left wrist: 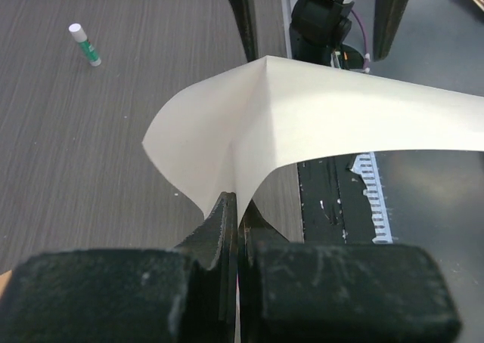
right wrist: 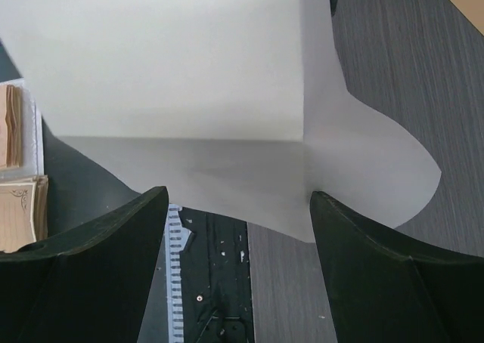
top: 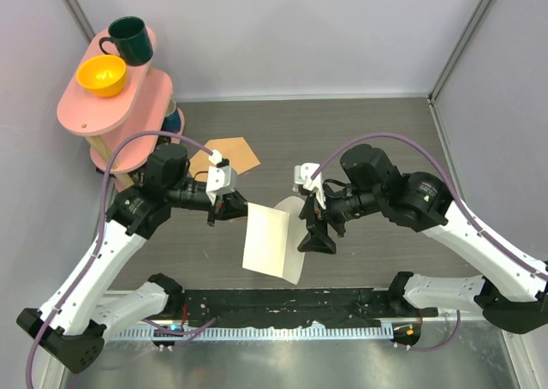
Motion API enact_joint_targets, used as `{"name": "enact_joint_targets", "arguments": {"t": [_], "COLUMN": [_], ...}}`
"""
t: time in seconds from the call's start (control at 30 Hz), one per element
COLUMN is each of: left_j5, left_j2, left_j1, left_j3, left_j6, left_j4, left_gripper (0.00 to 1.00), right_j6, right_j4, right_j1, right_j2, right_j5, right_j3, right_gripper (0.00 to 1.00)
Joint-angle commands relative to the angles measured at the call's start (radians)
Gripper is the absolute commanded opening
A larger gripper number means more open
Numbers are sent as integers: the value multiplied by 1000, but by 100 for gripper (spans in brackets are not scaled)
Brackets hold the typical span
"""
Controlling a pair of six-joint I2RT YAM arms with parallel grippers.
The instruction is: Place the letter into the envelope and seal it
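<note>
Letter (top: 272, 239) hangs well above the table, creased and bowed, one corner nipped by the clenched left gripper (left wrist: 236, 211), probably to offer its free edge to the right gripper (right wrist: 238, 199); that one's fingers stand spread either side of the edge, grasping nothing, contact unclear; envelope (top: 229, 158) lies flat behind the left arm, letter not in it; green mug (top: 130, 39), contents hidden; yellow bowl (top: 102, 74) looks empty; glue stick (left wrist: 85, 44) lies aside, likely for sealing.

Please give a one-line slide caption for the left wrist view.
The left gripper pinches the curled letter; a green tube lies beyond.
</note>
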Motion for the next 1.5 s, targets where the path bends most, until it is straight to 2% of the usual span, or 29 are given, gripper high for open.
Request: {"name": "enact_joint_targets", "arguments": {"t": [0.0,0.2,0.4,0.7,0.9,1.0,1.13,1.17,1.23,1.27,1.33,1.37,1.43,1.47], "left_j5": [63,79,54,45,56,48,34,33,36,39,42,42,36,27], "left_j2": [-8,-16,-25,1,4,-8,-24,-27,-28,-27,-25,-22,-25,-27], "left_j1": [-15,-19,-20,-39,-44,-44,-44,-44,-44,-44,-44,-44,-44,-44], "left_j3": [49,37,33,43,52,40,19,16,8,10,8,8,11,11], "left_j6": [-67,-78,28,108,93,82,62,62,51,51,48,47,47,53], "left_j4": [55,53,-40,-80,-71,-53,-16,-11,1,2,4,4,-4,-23], "left_gripper": [0,0,0,0,0,0,0,0,0,0,0,0,9,16], "right_j6": [-44,-75,-86,-92,-89,-89,-81,-77,-72,-72,-70,-70,-69,-67], "right_j4": [49,55,-24,-38,-15,-14,-15,-18,-20,-21,-23,-23,-26,-29], "right_j1": [13,17,17,19,19,19,19,19,19,19,19,19,19,19], "right_j2": [14,24,3,14,50,55,44,43,41,41,41,38,37,35], "right_j5": [46,98,158,66,16,3,-10,-13,-17,-15,-7,-6,-4,0], "right_j3": [14,37,95,80,57,38,23,21,20,21,20,20,21,23], "right_gripper": [82,82,83,88,87,83,68,59,51,41,33,25,17,7]}}
